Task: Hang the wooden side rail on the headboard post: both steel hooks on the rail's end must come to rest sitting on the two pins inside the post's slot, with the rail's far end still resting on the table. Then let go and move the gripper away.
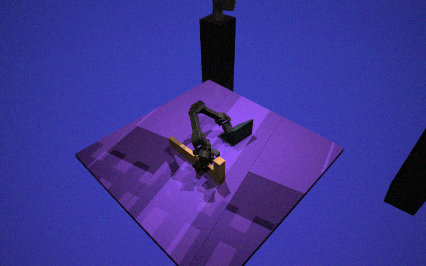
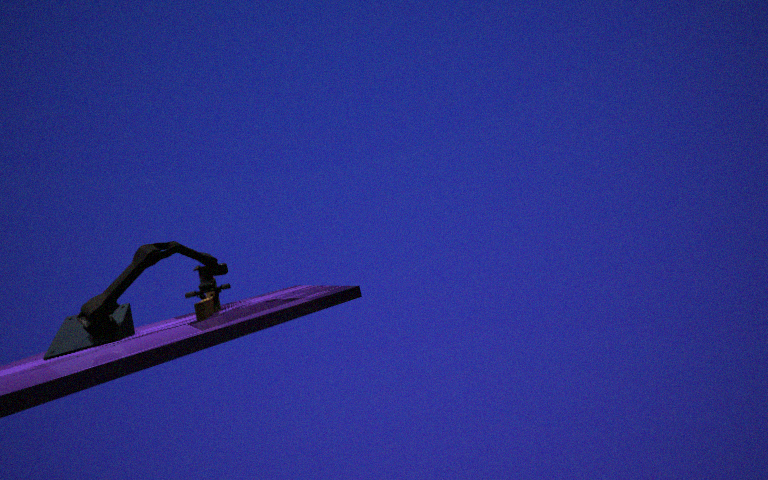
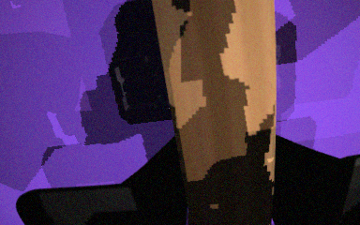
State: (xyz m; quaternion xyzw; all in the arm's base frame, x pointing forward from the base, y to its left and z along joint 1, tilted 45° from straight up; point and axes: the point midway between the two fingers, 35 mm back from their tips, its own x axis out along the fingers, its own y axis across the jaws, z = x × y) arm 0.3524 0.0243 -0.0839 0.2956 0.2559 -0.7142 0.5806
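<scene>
The long wooden rail (image 1: 177,144) (image 3: 257,70) (image 2: 203,309) runs toward the wooden post (image 1: 219,170). The post stands upright on the table (image 1: 294,148) (image 2: 107,354). My gripper (image 1: 206,162) (image 2: 211,298) (image 3: 214,136) is shut on the rail near its post end, with one finger on each side. In the top view the rail's near end meets or comes very close to the post; the arm partly covers it. The rail's far end is low at the left; contact with the table cannot be told for sure. Hooks, slot and pins cannot be made out.
The arm's dark teal base bracket (image 1: 243,132) (image 2: 69,338) stands on the table behind the rail and post. Dark pillars (image 1: 217,52) (image 1: 417,168) stand beyond the table at the back and right. Patchy shadows cover the table top.
</scene>
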